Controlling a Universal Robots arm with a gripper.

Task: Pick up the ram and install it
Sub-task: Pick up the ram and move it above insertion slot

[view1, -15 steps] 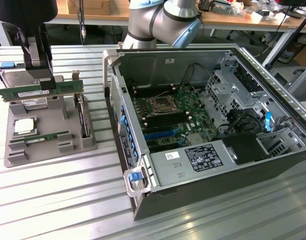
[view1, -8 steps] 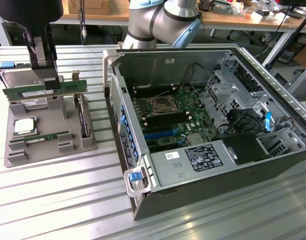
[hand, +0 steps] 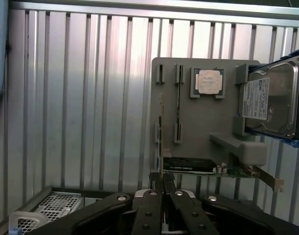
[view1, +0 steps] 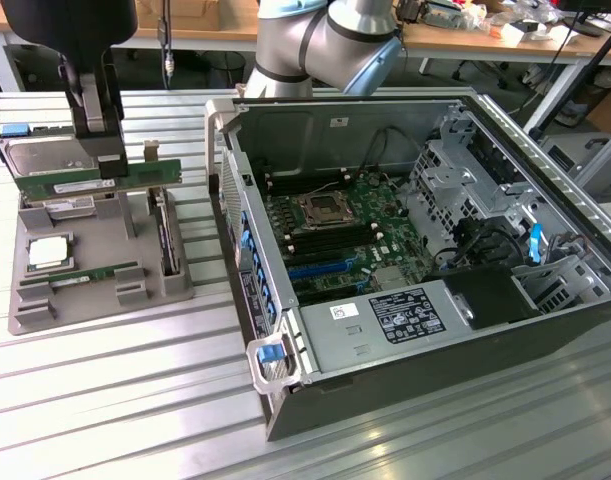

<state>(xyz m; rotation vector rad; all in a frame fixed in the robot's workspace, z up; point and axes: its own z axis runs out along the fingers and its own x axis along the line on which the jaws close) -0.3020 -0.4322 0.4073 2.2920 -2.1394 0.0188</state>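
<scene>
Open-topped case (view1: 435,380), raised side wall (view1: 232,215) (facing the tray (view1: 45,300)), bare table strip (view1: 201,300) between

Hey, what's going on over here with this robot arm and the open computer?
The arm's pincer is shut on a green ram stick, holding it over the gray parts holder at the exterior view's left. A second stick lies in the holder near a processor chip. The open computer case sits to the right. The held stick is not yet in its motherboard.
</scene>
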